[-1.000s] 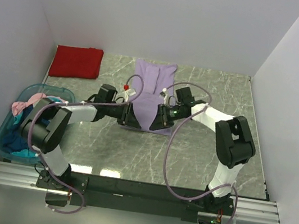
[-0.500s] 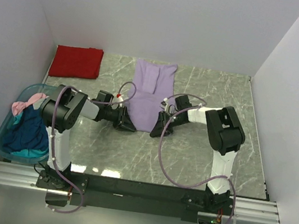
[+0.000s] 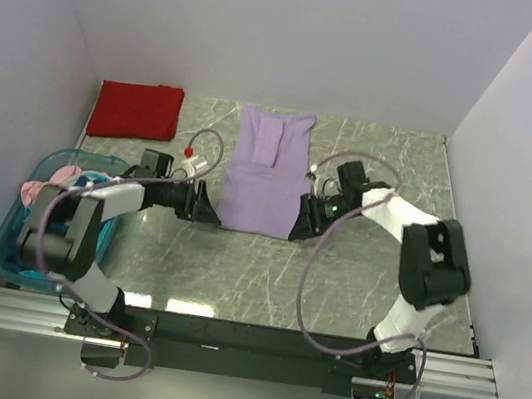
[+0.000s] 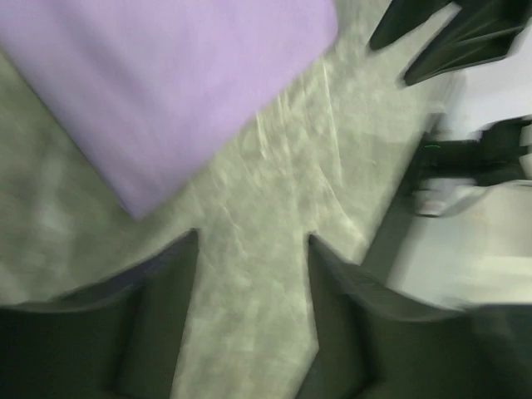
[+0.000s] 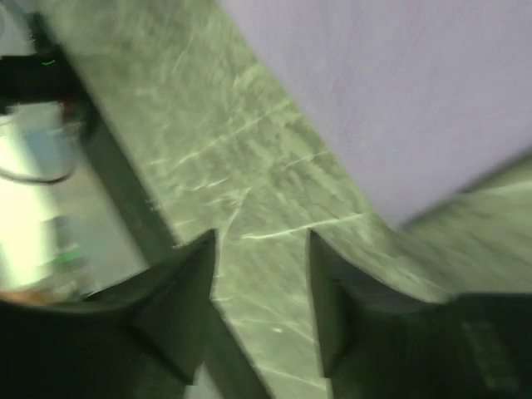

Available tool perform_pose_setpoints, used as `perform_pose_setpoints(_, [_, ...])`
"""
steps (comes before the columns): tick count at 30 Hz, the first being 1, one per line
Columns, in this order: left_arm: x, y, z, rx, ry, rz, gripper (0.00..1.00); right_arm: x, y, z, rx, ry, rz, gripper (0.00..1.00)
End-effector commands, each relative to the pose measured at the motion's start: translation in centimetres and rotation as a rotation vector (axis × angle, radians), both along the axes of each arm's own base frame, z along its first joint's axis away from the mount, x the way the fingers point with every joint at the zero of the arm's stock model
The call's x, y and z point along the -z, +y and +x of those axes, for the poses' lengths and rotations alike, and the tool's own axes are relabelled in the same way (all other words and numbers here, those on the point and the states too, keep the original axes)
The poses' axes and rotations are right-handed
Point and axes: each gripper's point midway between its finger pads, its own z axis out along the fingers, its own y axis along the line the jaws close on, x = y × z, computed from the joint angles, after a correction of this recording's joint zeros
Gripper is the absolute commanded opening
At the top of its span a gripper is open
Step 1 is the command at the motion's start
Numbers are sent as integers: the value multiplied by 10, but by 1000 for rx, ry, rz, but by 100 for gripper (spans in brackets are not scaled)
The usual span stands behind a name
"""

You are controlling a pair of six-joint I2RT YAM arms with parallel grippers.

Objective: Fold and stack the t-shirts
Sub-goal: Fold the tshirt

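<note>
Top external: the light purple t-shirt [image 3: 260, 184] was noted flat at the middle of the table [image 3: 365, 276], long axis running near to far, narrower end toward the back wall. The left gripper [image 3: 206, 212] and right gripper [image 3: 300, 225] were recorded beside its near corners, fingers apart, nothing held.

Purple t-shirt [image 3: 264, 174] flat between left claw [image 3: 208, 213] and right claw [image 3: 300, 222] (red t-shirt [image 3: 138, 111] back-left).

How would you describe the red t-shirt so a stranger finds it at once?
On the green marble table, look to the far left corner. The red t-shirt lies there folded; the light purple t-shirt nearby is longer and mid-table.
</note>
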Motion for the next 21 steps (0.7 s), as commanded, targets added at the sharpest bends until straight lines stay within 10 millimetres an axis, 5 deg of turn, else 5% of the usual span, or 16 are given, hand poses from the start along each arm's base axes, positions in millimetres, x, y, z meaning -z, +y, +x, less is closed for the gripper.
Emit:
perform_pose_setpoints(1, [-22,19,19,59,-371,178,63,-34,-19,38,-70,-410,-153,59])
perform_pose_setpoints(6, [-35,22,38,207,-812,377,65,-30,-29,65,-181,-781,-435,63])
perform_pose_setpoints(12, [-33,14,33,545,-1275,503,64,-18,-8,60,-404,-1073,-511,63])
perform_pose_setpoints(21, [10,-9,18,819,-1405,498,61,18,-4,49,-602,-1102,-531,59])
